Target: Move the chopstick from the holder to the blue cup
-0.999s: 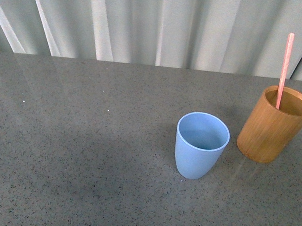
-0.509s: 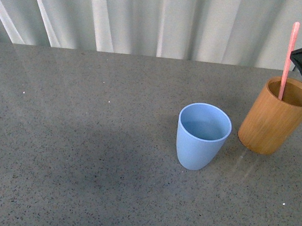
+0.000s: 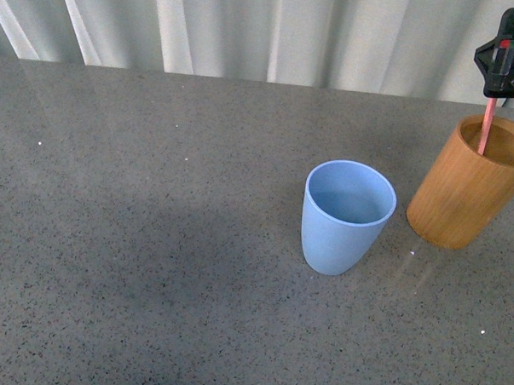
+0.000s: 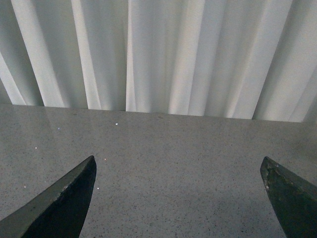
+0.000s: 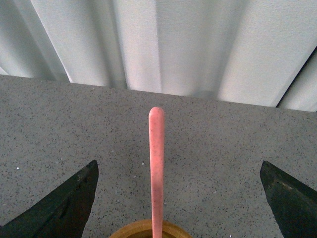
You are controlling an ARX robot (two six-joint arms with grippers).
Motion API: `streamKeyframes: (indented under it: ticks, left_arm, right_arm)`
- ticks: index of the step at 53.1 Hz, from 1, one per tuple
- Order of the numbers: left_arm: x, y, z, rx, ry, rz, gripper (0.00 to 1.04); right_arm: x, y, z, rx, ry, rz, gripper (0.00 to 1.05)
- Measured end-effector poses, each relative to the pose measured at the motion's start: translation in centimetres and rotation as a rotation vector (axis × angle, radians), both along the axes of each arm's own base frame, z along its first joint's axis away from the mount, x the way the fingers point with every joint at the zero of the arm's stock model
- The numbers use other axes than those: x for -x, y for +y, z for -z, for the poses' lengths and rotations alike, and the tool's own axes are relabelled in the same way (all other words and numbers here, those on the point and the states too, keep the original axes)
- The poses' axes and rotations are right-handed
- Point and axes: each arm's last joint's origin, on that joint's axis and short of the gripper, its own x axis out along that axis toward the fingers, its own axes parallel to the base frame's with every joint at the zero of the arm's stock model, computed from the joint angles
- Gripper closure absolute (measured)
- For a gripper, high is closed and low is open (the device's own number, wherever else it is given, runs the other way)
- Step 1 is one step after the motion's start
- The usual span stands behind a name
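Pink chopstick (image 5: 156, 168), blue cup (image 3: 347, 215), speckled grey table (image 3: 152, 239)

A grey speckled desk (image 3: 151, 282) fills the near scene. A white pleated curtain (image 3: 247, 30) hangs along its far edge, softly lit.

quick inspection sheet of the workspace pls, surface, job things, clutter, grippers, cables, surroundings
surface: grey speckled tabletop, a few tiny white specks
job's things: thin pink-red chopstick stands in the light-brown wooden cylinder holder; matte light-blue plastic cup upright beside the holder, apart from it, nothing seen inside
clutter: nothing seen
grippers: right gripper open, fingers either side of the chopstick's top, not touching it; left gripper open, holding nothing, over bare tabletop
cables: nothing seen
surroundings: white pleated curtain behind the table
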Motion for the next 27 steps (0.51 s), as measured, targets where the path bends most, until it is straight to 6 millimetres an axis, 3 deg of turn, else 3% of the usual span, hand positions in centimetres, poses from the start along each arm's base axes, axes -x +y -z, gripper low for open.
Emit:
streamKeyframes:
  ticks: [20,23,27]
  left_arm:
    - [0.0,0.0,0.0,0.000,0.000,0.000,0.07]
    - [0.0,0.0,0.0,0.000,0.000,0.000,0.07]
    - [0.0,0.0,0.0,0.000,0.000,0.000,0.07]
  right_arm:
    - [-1.5,0.1,1.0,-0.002,0.008,0.006,0.10]
    - [-1.7,0.1,1.2,-0.006,0.008,0.006,0.16]
    - [-1.8,0.1,1.4,-0.006,0.012,0.006,0.33]
